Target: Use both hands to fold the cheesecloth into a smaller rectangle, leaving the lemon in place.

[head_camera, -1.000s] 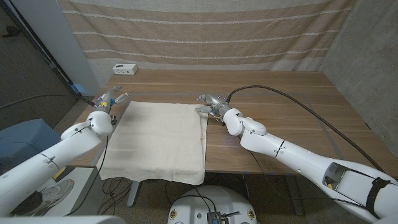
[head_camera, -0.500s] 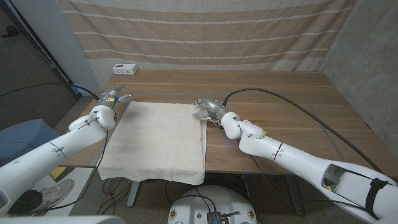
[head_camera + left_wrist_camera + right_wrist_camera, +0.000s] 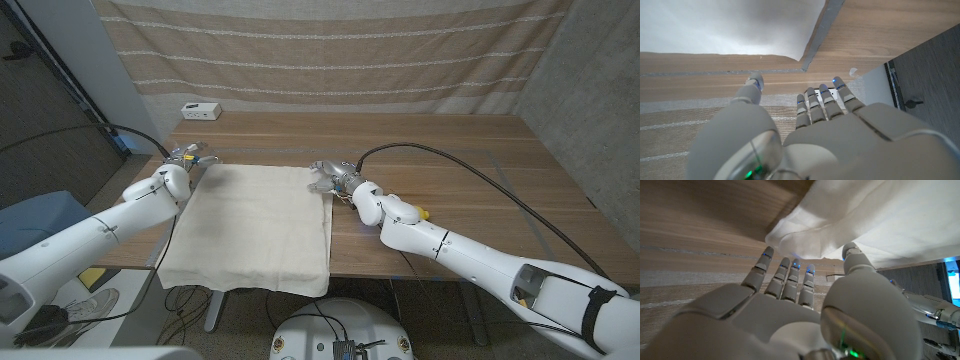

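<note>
Cream cheesecloth spread on the wooden table, near edge hanging over the front, left hand spread beside its far left corner, holding nothing, right hand fingers apart at its bunched far right corner, small white box far left

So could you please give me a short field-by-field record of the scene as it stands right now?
surface: wooden table
cheesecloth: spread flat, not yet folded, front edge hanging over the table's near edge
left hand: at the cloth's far left corner, fingers apart, holding nothing
right hand: at the far right corner, fingers apart by the raised cloth edge
small white box: far left of the table
</note>
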Available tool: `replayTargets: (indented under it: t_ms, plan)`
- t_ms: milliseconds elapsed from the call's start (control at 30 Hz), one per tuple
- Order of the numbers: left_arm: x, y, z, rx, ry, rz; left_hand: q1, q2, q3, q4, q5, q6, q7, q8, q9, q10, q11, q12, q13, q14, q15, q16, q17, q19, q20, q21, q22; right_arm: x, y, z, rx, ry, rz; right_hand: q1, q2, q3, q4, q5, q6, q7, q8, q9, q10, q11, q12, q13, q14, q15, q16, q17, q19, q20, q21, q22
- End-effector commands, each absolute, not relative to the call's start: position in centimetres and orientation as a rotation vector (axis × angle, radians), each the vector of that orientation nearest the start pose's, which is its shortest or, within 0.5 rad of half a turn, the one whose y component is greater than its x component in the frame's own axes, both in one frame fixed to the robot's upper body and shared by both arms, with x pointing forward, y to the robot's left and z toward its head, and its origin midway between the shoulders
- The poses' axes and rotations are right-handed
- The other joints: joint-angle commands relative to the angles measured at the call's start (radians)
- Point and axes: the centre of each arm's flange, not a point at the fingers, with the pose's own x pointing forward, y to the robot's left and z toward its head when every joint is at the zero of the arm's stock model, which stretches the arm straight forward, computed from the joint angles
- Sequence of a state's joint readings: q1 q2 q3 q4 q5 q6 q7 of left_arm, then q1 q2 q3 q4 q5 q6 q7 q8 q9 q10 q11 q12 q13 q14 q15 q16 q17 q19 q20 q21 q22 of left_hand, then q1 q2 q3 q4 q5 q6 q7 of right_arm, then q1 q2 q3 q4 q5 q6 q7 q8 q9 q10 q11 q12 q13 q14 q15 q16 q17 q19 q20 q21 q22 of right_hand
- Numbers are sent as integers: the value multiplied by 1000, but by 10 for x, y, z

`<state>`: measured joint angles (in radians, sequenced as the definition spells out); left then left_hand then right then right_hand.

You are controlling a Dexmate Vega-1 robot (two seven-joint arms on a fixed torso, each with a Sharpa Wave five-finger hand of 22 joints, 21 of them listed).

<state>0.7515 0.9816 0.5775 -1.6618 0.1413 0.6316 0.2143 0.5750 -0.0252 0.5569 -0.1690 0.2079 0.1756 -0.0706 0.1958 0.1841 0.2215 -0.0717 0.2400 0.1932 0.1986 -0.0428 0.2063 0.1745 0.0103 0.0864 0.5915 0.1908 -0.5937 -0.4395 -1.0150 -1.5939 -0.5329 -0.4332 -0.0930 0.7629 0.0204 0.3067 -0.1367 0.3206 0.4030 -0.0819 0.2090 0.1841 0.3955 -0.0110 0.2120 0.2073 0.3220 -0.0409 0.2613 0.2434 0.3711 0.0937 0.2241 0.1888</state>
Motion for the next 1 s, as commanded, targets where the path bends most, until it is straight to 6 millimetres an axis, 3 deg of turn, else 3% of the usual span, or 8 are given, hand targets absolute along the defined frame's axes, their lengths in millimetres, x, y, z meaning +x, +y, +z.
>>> replayTargets:
  t_ms: [33, 300, 467, 567, 800, 967, 1000]
  plan:
    - [629, 403, 13, 1300, -49, 426, 19, -2, -10, 2, 10, 14, -6, 0, 1, 18, -9, 4, 4, -1, -3, -7, 3, -18, 9, -6, 2, 630, -31, -57, -1380, -548, 120, 23, 7, -5, -7, 10, 75, -12, 22, 1, 29, -16, 13, 3, 10, -46, 12, 11, 16, -4, 6, 2]
    - [636, 390, 17, 1394, 39, 409, 26, -21, -35, 9, 12, 25, -20, 2, 1, 38, -16, 6, 4, -13, 24, -11, 4, -42, 28, -19, 3, 634, -32, -57, -1377, -534, 138, 10, 11, -19, 5, 9, 126, -2, 32, 0, 43, -6, 16, 3, 2, -39, 13, 19, 12, 2, 4, 2]
    - [638, 385, 18, 1466, 122, 438, 33, -42, -56, 11, 14, 34, -23, 3, 1, 56, 24, 7, 4, 3, 30, -5, 5, -36, 31, -21, 3, 636, -34, -56, -1368, -537, 145, 5, 8, -23, 7, 9, 131, 2, 31, 0, 47, -6, 16, 3, 8, -41, 15, 20, 10, 6, 3, 2]
    - [641, 386, 19, 1484, 158, 461, 36, -58, -75, 15, 15, 40, -26, 2, 1, 58, 22, 3, 4, 38, 30, 6, 5, 16, 26, -5, 4, 636, -34, -55, -1365, -540, 149, 3, 8, -25, 8, 9, 134, 3, 30, 0, 49, -6, 17, 3, 11, -42, 16, 21, 10, 6, 3, 2]
    - [649, 387, 16, 1500, 190, 462, 81, -32, -74, 13, 19, 43, -20, 1, 1, 62, 14, -2, 4, 68, 35, 11, 6, 75, 16, 13, 5, 638, -34, -53, -1359, -546, 160, 1, 7, -27, 9, 10, 136, 3, 28, 0, 53, -4, 17, 3, 13, -44, 16, 21, 7, 8, 2, 2]
    - [657, 385, 11, 1505, 186, 440, 117, 3, -63, 12, 18, 42, -16, 0, 1, 53, 19, -9, 4, 58, 25, 3, 5, 85, 3, 16, 6, 639, -34, -53, -1355, -544, 164, 0, 7, -28, 10, 11, 137, 4, 26, 0, 54, -3, 17, 3, 17, -42, 17, 21, 4, 12, 1, 2]
    - [659, 385, 11, 1507, 184, 437, 129, 12, -62, 11, 16, 43, -16, 0, 2, 58, -3, -9, 5, 60, 20, 2, 4, 85, 0, 15, 6, 639, -35, -53, -1355, -544, 162, -1, 7, -28, 10, 11, 138, 4, 26, 0, 54, -2, 17, 3, 18, -42, 17, 22, 4, 12, 1, 2]
